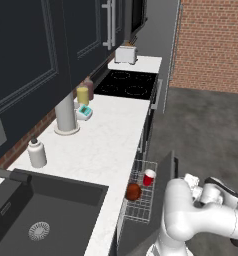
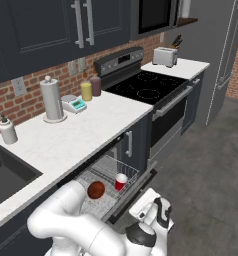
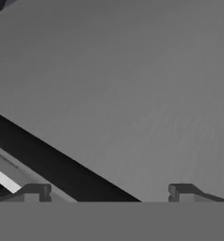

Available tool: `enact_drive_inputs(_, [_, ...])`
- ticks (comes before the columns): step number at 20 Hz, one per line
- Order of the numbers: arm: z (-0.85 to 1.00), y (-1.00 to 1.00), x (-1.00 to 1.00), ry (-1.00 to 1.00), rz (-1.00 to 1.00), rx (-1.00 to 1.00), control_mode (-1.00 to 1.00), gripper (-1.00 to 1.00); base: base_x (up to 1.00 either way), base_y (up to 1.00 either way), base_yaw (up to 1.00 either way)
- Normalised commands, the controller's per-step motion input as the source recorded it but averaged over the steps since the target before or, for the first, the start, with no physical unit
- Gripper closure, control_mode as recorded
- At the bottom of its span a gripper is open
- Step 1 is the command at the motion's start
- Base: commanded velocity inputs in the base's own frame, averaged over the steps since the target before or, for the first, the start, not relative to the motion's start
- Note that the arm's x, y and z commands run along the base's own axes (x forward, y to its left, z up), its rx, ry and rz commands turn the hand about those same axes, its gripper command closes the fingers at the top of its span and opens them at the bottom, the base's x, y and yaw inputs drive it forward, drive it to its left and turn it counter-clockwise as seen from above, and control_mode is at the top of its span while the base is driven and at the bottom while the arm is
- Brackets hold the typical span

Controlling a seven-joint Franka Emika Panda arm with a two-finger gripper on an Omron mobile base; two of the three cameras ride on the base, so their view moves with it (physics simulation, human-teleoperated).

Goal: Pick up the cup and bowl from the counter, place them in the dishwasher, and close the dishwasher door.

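Observation:
The red cup (image 1: 149,177) (image 2: 121,181) stands upright in the pulled-out grey wire rack (image 1: 140,210) (image 2: 107,170) of the dishwasher. The reddish-brown bowl (image 1: 133,191) (image 2: 96,190) lies beside it in the same rack. Below the white counter (image 1: 106,145) (image 2: 76,135), the dark dishwasher door (image 1: 161,197) hangs open and tilted. My gripper (image 1: 192,182) (image 2: 150,204) (image 3: 109,193) is low, just outside the door's outer edge. It is open and holds nothing. In the hand view its fingertips (image 3: 36,190) stand wide apart in front of the door's grey outer face, with a dark band crossing the lower left.
On the counter stand a soap bottle (image 1: 37,153), a paper towel roll (image 1: 66,116), a small scale (image 1: 84,112) and a yellow jar (image 1: 82,95). The sink (image 1: 41,210) is at the near end. The black stove (image 1: 126,84) and a toaster (image 1: 125,54) lie beyond. Grey floor lies to the right.

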Motion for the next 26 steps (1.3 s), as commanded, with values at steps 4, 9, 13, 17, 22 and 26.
enact_drive_inputs(4, [-0.99,1.00,0.08,-0.03,0.10,0.40,-1.00,-1.00,0.00,0.00,0.00])
enact_drive_inputs(9, [-0.98,1.00,0.12,0.00,0.09,0.30,-1.00,-1.00,0.00,0.00,0.00])
enact_drive_inputs(13, [-1.00,1.00,0.08,0.00,0.12,0.20,-1.00,-1.00,0.00,0.00,0.00])
enact_drive_inputs(17, [-1.00,1.00,0.03,0.00,0.14,0.16,-1.00,-1.00,0.00,0.00,0.00])
enact_drive_inputs(22, [-1.00,1.00,0.00,0.00,0.17,0.16,-1.00,-1.00,0.00,0.00,0.00])
enact_drive_inputs(26, [-1.00,1.00,0.00,-0.06,0.20,0.21,-1.00,-1.00,0.00,0.00,0.00])
